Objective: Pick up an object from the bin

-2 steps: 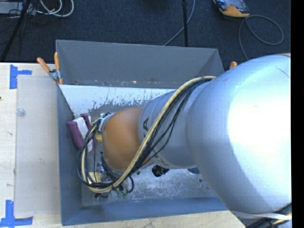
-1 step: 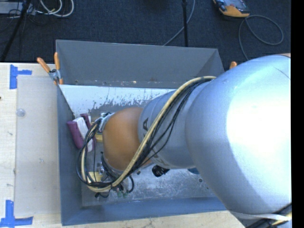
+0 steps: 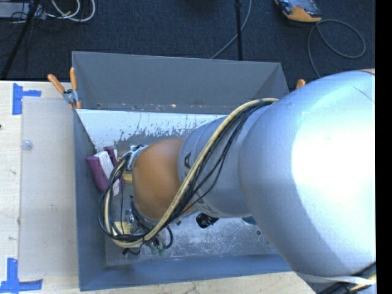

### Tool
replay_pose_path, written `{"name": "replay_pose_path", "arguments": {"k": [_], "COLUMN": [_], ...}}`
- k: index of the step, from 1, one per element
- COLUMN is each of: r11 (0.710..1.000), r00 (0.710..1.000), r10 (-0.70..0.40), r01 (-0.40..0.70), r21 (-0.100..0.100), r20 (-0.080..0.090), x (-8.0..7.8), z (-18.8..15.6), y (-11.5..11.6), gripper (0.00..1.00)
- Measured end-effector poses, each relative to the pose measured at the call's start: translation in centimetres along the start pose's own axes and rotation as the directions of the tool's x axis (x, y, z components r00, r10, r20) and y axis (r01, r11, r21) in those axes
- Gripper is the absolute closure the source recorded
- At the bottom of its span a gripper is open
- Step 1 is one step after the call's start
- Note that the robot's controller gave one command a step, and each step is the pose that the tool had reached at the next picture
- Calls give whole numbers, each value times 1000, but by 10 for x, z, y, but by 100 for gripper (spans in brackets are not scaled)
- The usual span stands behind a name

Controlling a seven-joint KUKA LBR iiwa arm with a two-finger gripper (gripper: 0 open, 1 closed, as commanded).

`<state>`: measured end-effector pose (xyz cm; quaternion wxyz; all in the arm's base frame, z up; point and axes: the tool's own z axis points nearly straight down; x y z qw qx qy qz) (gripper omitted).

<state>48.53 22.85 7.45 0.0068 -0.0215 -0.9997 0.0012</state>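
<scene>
the silver arm [image 3: 306,176] comes in from the right of the camera view, its thick rounded link low on the right and narrowing toward the wrist at centre left. an orange cover [image 3: 153,176] caps the wrist, tilted down and to the left. a bundle of black and yellow cables [image 3: 205,155] runs along the arm's upper side, then loops round the cover's left and beneath it. the gripper [image 3: 136,220] hangs under the cover, mostly hidden by it.

The grey metal bin [image 3: 174,81] is matt and scuffed; the silver arm [image 3: 312,164] looks smooth and slightly glossy.
</scene>
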Motion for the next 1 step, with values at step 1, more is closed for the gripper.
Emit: {"name": "replay_pose_path", "arguments": {"k": [1], "r11": [1000], "r00": [1000], "r10": [-8], "r01": [8], "r21": [0], "r20": [-1], "x": [7], "z": [-151], "y": [-1], "gripper": [100]}}
